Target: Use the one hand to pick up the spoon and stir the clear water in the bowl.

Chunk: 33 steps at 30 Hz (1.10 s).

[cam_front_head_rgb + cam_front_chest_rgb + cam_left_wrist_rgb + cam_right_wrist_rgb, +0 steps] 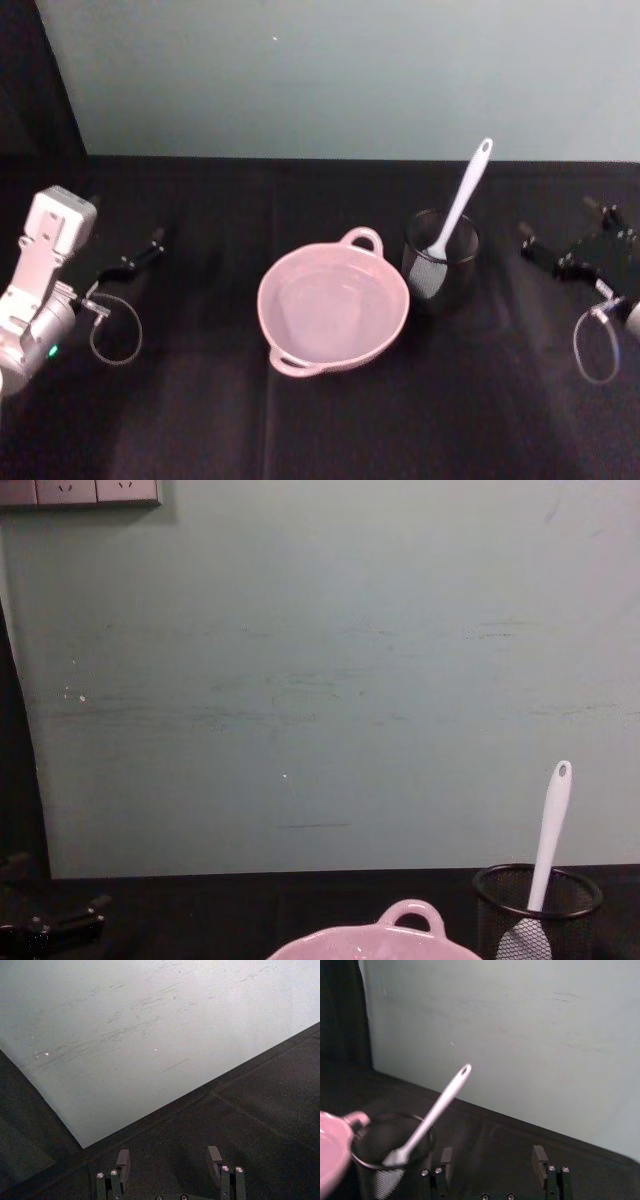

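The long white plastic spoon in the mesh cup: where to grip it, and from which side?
Probably the slim handle of the long white plastic spoon, above the black wire-mesh cup, from the robot's right, where the open right gripper sits: the spoon head is down in the cup.

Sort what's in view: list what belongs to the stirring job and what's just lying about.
For the job:
spoon
pink bowl
right gripper, open, on the spoon's side of the table

Just lying about:
black mesh cup, which only holds the spoon head-down
left gripper, open, parked at the table's left
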Tool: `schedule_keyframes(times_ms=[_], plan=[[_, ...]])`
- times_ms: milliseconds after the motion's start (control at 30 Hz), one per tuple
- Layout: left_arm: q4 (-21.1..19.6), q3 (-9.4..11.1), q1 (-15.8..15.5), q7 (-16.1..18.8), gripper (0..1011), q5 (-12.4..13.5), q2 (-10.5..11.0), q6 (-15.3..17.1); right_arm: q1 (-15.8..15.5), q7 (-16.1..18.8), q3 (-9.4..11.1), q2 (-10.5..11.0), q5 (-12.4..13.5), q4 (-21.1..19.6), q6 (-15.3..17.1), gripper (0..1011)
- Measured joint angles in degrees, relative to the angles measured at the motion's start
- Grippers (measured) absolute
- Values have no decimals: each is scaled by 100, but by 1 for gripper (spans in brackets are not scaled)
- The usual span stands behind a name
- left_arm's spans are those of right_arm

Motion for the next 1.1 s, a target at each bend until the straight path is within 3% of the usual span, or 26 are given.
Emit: schedule_keyframes(times_ms=[67,100,200,233,300,400,567,633,767,1100], plan=[[0,0,0,0,1011,0,0,0,-134,275,241,64,489,-225,161,1002],[0,0,0,0,1011,0,0,0,-193,485,416,78,876,-358,323,1000],[0,0,0,0,1011,0,0,0,-221,763,625,64,1409,-489,621,1002],[0,0,0,0,1011,0,0,0,-195,939,734,23,1767,-523,888,1000],[0,0,0,0,1011,0,0,0,-135,1092,804,-34,2094,-527,1178,1000],[0,0,0,0,1011,0,0,0,146,1332,844,-206,2796,-390,1905,1000],[0,0,0,0,1011,0,0,0,588,1385,716,-411,3373,-68,2573,1002],[0,0,0,0,1011,0,0,0,803,1373,631,-513,3545,121,2803,1002],[0,0,0,0,1011,0,0,0,1085,1368,491,-655,3674,437,2931,1000],[0,0,0,0,1011,0,0,0,1671,1632,67,-861,3513,1156,2630,1002]])
